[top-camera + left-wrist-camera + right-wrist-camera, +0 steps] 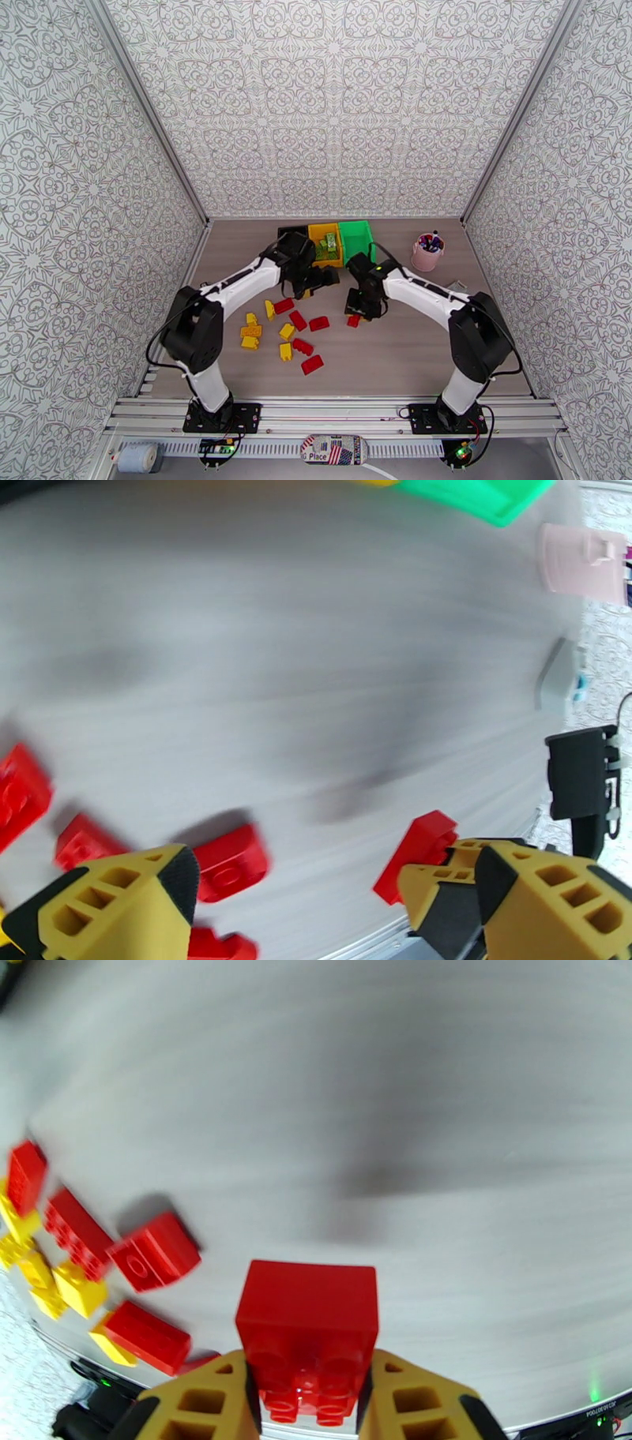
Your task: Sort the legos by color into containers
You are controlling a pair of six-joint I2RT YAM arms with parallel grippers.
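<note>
Right pincer (pixel 308 1406) is pinching a red brick (pixel 308 1315). The brick sits square between both fingers, studs toward the wrist camera. From above this is mid-worktop, just on the near side of the green bin (pixel 357 237). Can't tell whether the brick touches the surface.

Left pincer (pixel 296 910) is spread wide and holds nothing. It hangs low above the loose bricks (pixel 286 331), with red ones under and beside its fingers.

The loose bricks are red and yellow, scattered in a patch between the two arms, nearer the left arm.

Three bins stand in a row, touching, at the far edge: black bin (pixel 286 232), yellow bin (pixel 316 234), then the green one. The left arm partly covers the black bin. Pale green bricks lie in the yellow bin.

Worktop (pixel 411 347) is grey-brown wood grain. A pink cup (pixel 427 254) of pens stands at far right, apart from the bins. Walls (pixel 332 103) on three sides are patterned grey-white panels.
</note>
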